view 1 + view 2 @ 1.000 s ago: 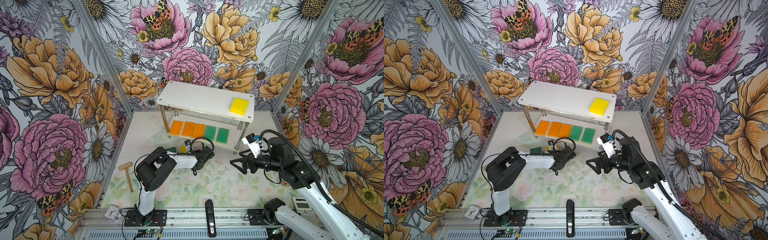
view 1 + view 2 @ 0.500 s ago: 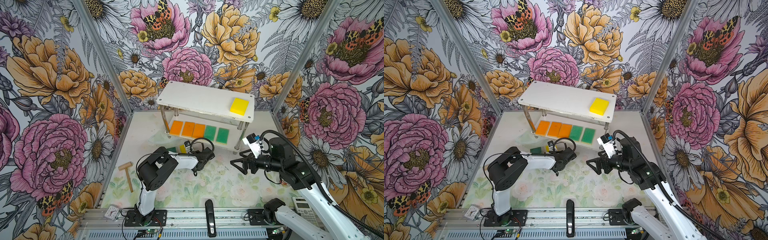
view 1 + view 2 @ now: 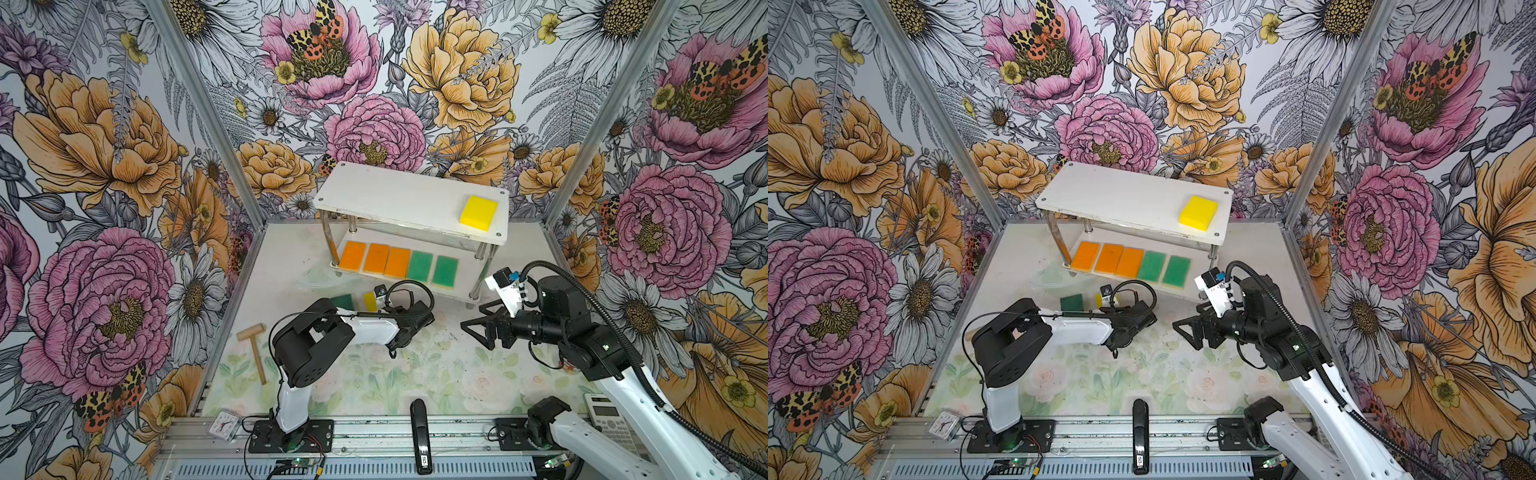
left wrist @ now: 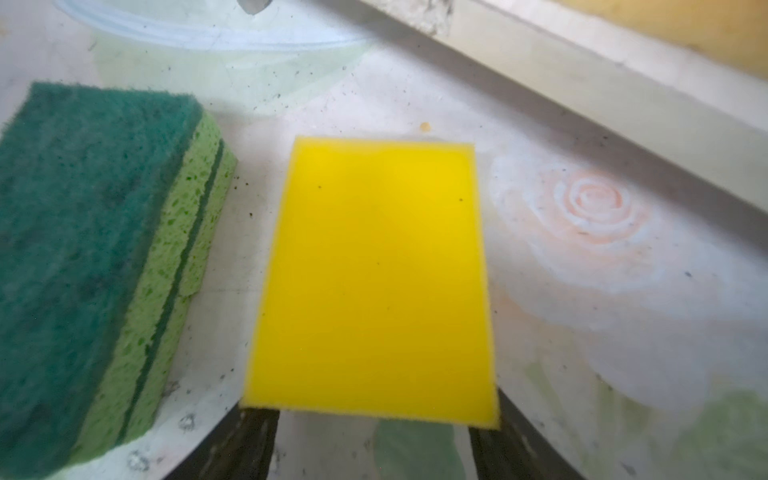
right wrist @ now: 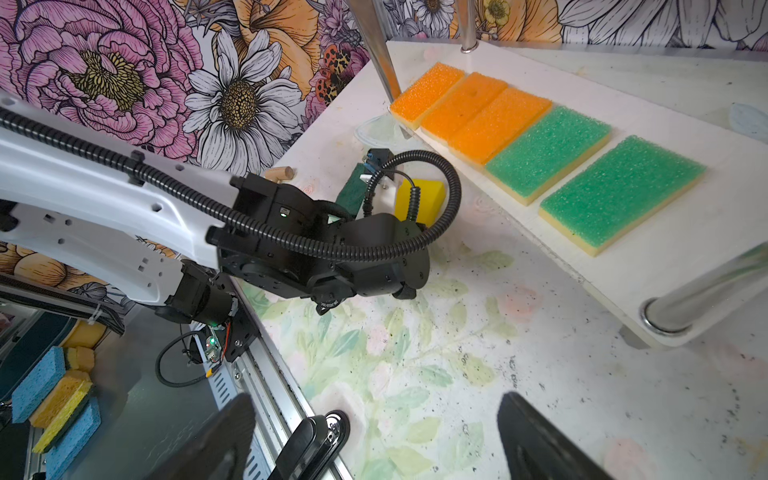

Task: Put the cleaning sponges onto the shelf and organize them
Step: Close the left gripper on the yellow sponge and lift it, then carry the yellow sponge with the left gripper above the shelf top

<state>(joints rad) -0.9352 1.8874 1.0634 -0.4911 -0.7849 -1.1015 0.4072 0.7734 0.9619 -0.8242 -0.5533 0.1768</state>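
On bench (image 3: 374,374) before shelf (image 3: 395,195), your left tool (image 4: 370,415) pinches yellow sponge (image 4: 374,270) by long sides, likely so it lifts flat toward twin (image 3: 478,212) on top board. Dark green stack (image 4: 83,228) lies just beside. Your right tool (image 3: 476,332) spread, parked clear.

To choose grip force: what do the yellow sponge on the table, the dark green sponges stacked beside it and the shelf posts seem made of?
Yellow sponge: probably soft foam, matte, no visible pores. Dark green sponges: fuzzy fibre scouring layers over pitted light green foam. Shelf posts: likely polished metal, mirror-like reflections.
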